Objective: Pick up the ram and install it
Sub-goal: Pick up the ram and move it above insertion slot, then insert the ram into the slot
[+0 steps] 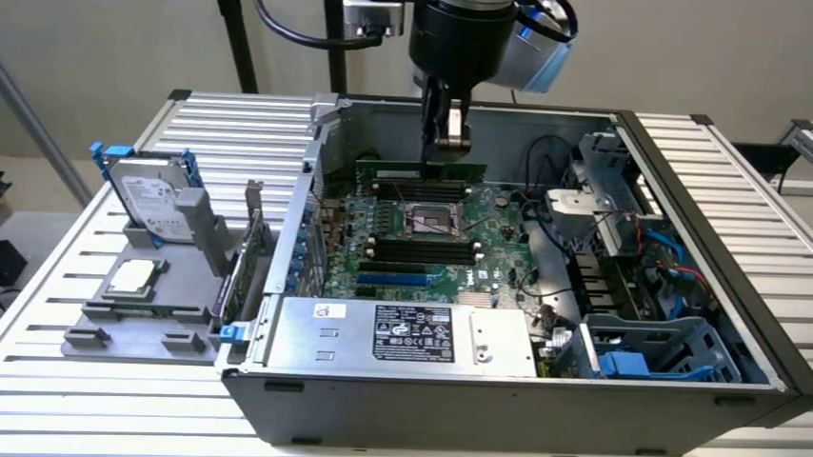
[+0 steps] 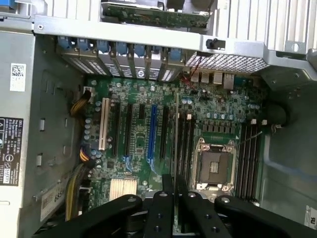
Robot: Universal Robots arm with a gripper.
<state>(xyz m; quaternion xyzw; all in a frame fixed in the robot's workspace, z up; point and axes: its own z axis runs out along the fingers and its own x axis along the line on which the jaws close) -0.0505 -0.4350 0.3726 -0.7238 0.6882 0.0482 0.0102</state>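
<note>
Green and seen edge-on from the wrist, the ram [image 2: 176,134] shows as a thin line running straight out from the gripper [image 2: 174,198], whose jaws are clamped on its upper edge. In the exterior view the stick [image 1: 420,172] hangs directly under the gripper [image 1: 447,143], long axis level and running across from the exterior view's left to its right, gripped somewhat right of its middle. It sits inside the open computer case [image 1: 711,286], apparently raised above the motherboard [image 1: 381,228] rather than seated in it. What matters is how the stick lines up with the black memory slots [image 2: 187,144] beside the processor socket [image 2: 213,166]. From the wrist, its long axis looks parallel to those slots and it lies just beside them, on the side away from the socket. Whether it hangs squarely over any one slot, or how far above the board it is, I cannot tell
</note>
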